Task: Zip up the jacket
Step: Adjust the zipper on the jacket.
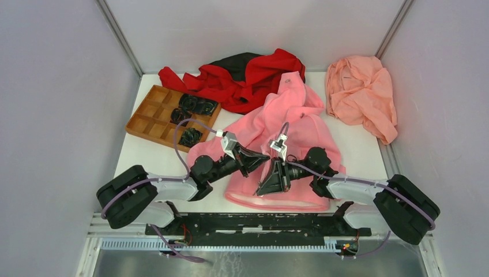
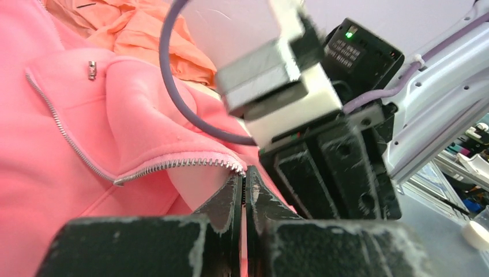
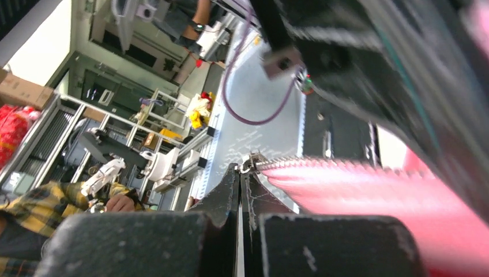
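Note:
The pink jacket (image 1: 291, 109) lies spread in the middle of the table, hood towards the back. Both grippers meet over its lower front. My left gripper (image 1: 266, 157) is shut on the jacket's front edge, right at the end of a row of metal zipper teeth (image 2: 173, 164), and pink cloth shows between the jaws (image 2: 244, 173). My right gripper (image 1: 263, 189) points towards the near edge and is shut (image 3: 240, 170) on the small metal zipper pull (image 3: 251, 163) at the end of the other tooth row of the jacket (image 3: 375, 190). The right arm's wrist camera (image 2: 271, 69) looms close in the left wrist view.
A wooden compartment tray (image 1: 151, 109) holding black parts sits at the back left. A red-and-black garment (image 1: 254, 75) lies behind the jacket. A salmon cloth (image 1: 360, 95) is bunched at the back right. Walls close in the table's left, right and back.

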Motion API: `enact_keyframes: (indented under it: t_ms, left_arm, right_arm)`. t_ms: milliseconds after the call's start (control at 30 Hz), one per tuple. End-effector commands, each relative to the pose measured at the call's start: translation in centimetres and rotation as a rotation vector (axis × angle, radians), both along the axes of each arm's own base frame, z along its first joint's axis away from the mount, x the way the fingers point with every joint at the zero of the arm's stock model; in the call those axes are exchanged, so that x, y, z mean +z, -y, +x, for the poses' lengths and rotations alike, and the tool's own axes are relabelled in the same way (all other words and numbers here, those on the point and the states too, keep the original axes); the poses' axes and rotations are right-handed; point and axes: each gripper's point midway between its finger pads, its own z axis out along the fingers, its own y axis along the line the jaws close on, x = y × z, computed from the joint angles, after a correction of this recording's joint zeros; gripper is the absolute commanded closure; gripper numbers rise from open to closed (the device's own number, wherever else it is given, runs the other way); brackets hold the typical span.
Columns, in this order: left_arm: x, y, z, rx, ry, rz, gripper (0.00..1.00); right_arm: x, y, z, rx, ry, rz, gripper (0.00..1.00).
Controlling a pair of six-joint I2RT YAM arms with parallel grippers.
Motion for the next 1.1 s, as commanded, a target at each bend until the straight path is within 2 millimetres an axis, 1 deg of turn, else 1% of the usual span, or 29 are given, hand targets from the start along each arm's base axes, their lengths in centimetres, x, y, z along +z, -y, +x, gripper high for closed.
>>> enact_keyframes:
  t_ms: [0, 67, 167, 200, 267, 300, 333, 367, 433, 500, 633, 733, 833, 867, 900, 933, 1000, 1033, 1067]
  left_arm:
    - [2.9, -0.8, 2.3, 0.073, 0.082, -0.067, 0.98]
    - [3.7, -1.4, 2.9, 0.086, 0.085, -0.103, 0.98]
    - [4.5, -1.6, 3.3, 0.082, 0.086, -0.137, 0.98]
    - [4.7, -1.4, 3.2, 0.073, 0.087, -0.144, 0.98]
    - [4.7, -1.0, 3.0, 0.047, 0.083, -0.144, 0.98]
    - [4.4, -0.9, 2.9, 0.039, 0.075, -0.14, 0.98]
    - [4.1, -0.9, 2.8, 0.035, 0.069, -0.138, 0.98]
    - [3.9, -0.9, 2.8, 0.035, 0.063, -0.141, 0.98]
    - [3.6, -1.0, 2.9, 0.038, 0.052, -0.153, 0.98]
    - [3.7, -0.7, 3.2, 0.039, 0.047, -0.167, 0.98]
    - [4.8, -0.1, 3.9, 0.038, 0.045, -0.204, 0.98]
    - [5.2, 0.4, 4.3, 0.034, 0.035, -0.227, 0.98]
    - [5.5, 0.4, 4.4, 0.029, 0.022, -0.258, 0.98]
    - [5.7, 0.3, 4.3, 0.026, 0.021, -0.271, 0.98]
    - [5.9, 0.3, 4.0, 0.015, 0.022, -0.286, 0.98]
    - [6.3, 0.2, 3.6, -0.001, 0.031, -0.305, 0.98]
    - [6.6, 0.2, 2.8, -0.033, 0.047, -0.314, 0.98]
    - [6.3, 0.2, 2.4, -0.042, 0.051, -0.301, 0.98]
    - [6.1, 0.2, 2.2, -0.044, 0.052, -0.289, 0.98]
  right_arm:
    - [-5.0, 1.2, -1.5, 0.043, 0.04, -0.152, 1.0]
    - [-5.7, 1.7, -1.9, 0.026, 0.038, -0.163, 1.0]
    - [-5.8, 2.0, -1.5, -0.001, 0.042, -0.159, 1.0]
    - [-5.3, 2.0, -1.1, -0.011, 0.042, -0.143, 1.0]
    - [-3.5, 2.1, -0.2, -0.044, 0.033, -0.08, 1.0]
    - [-2.3, 2.1, 0.1, -0.055, 0.033, -0.041, 1.0]
    - [-1.6, 2.1, 0.1, -0.061, 0.037, -0.016, 1.0]
    - [-1.4, 2.0, 0.0, -0.063, 0.035, -0.008, 1.0]
    - [-2.2, 2.0, -0.5, -0.063, 0.02, -0.025, 1.0]
    - [-3.4, 2.0, -1.0, -0.056, 0.007, -0.059, 1.0]
    - [-5.5, 1.8, -1.5, -0.04, 0.003, -0.128, 1.0]
    - [-6.0, 1.9, -1.6, -0.039, 0.016, -0.138, 1.0]
    - [-5.8, 2.0, -1.7, -0.041, 0.016, -0.129, 1.0]
    - [-5.3, 2.1, -1.7, -0.046, 0.009, -0.109, 1.0]
    - [-4.3, 2.1, -1.3, -0.055, -0.006, -0.079, 1.0]
    - [-2.6, 2.1, -0.6, -0.068, 0.006, -0.025, 1.0]
    - [0.6, 2.4, 1.5, -0.101, 0.036, 0.057, 1.0]
    - [2.2, 2.7, 2.6, -0.123, 0.052, 0.104, 1.0]
    - [3.2, 3.0, 3.2, -0.145, 0.046, 0.133, 1.0]
